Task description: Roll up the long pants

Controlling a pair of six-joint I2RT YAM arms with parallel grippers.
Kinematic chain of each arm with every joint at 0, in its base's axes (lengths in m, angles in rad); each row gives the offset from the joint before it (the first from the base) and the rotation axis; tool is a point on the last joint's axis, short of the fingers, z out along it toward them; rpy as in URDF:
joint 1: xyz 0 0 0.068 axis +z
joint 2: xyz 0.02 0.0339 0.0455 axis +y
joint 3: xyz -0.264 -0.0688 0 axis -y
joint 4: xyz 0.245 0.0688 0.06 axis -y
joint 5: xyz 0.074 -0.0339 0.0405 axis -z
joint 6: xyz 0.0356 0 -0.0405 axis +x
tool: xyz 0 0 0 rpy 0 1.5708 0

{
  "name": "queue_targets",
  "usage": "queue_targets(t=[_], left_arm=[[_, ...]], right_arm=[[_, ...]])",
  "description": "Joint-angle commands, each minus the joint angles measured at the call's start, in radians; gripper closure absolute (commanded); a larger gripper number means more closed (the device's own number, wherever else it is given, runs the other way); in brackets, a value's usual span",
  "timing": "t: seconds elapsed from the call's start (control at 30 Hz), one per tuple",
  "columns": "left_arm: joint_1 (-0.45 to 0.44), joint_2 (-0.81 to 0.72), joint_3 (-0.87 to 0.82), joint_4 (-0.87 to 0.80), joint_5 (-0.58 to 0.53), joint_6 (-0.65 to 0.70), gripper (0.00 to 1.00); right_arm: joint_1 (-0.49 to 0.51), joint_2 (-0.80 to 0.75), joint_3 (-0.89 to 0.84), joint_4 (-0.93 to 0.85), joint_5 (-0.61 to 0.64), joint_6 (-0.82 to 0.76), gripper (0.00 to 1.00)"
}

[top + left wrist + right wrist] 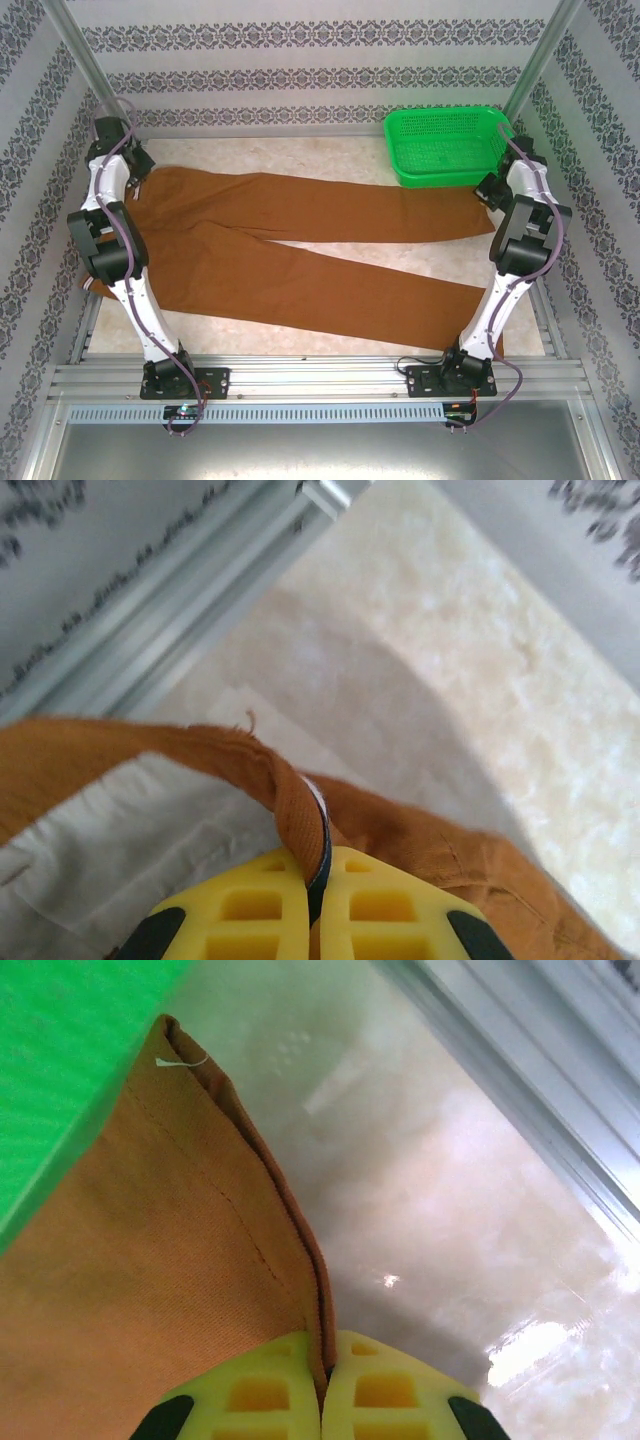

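The rust-brown long pants [300,250] lie spread flat across the table, waist at the left and both legs running right. My left gripper [135,168] is at the waist end. In the left wrist view its yellow jaws [315,865] are shut on a raised fold of the waistband [290,800], with a white label edge showing in the pinch. My right gripper [490,192] is at the far leg's cuff, beside the green basket [445,145]. Seen from the right wrist, that gripper [325,1355] is shut on the hem edge of the leg [150,1260].
The green plastic basket [60,1050] stands at the back right, touching the far leg's end. Patterned walls and aluminium frame rails [320,375] enclose the pale marbled table [330,160]. A rail [520,1070] runs close to the right gripper.
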Motion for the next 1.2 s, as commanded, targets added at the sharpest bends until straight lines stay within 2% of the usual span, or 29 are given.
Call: queue_targets(t=[0.0,0.17,0.27,0.43,0.57,0.63,0.7,0.87,1.07,1.17], left_arm=[[-0.007,-0.052,0.084,-0.099,-0.09,-0.025,1.0],[-0.006,-0.065,0.188,-0.179,-0.16,-0.03,1.0],[-0.006,-0.1,0.187,-0.19,-0.208,-0.038,1.0],[-0.007,-0.154,0.174,-0.226,-0.263,-0.021,1.0],[-0.005,-0.235,0.104,-0.202,-0.323,-0.012,1.0],[0.005,-0.251,0.1,-0.204,-0.336,-0.008,1.0],[0.019,-0.27,0.082,-0.191,-0.337,-0.018,1.0],[0.034,-0.392,-0.162,0.051,-0.304,-0.046,1.0],[0.052,-0.533,-0.433,0.323,-0.342,-0.065,1.0],[0.077,-0.557,-0.491,0.359,-0.357,-0.088,1.0]], right_arm=[[0.002,-0.095,0.018,0.016,0.037,0.033,1.0],[-0.004,-0.135,0.005,0.052,0.081,0.014,1.0],[-0.016,-0.117,0.076,0.023,0.121,0.007,1.0],[-0.028,-0.068,0.197,-0.013,0.104,0.014,1.0],[-0.034,-0.078,0.196,0.01,0.083,0.035,1.0],[-0.034,-0.133,0.102,0.097,0.057,0.057,1.0],[-0.03,-0.227,-0.068,0.256,0.057,0.077,1.0],[-0.026,-0.467,-0.45,0.589,0.115,0.074,1.0],[-0.037,-0.72,-0.775,0.884,0.171,0.026,1.0],[-0.054,-0.825,-0.894,0.977,0.208,0.024,1.0]])
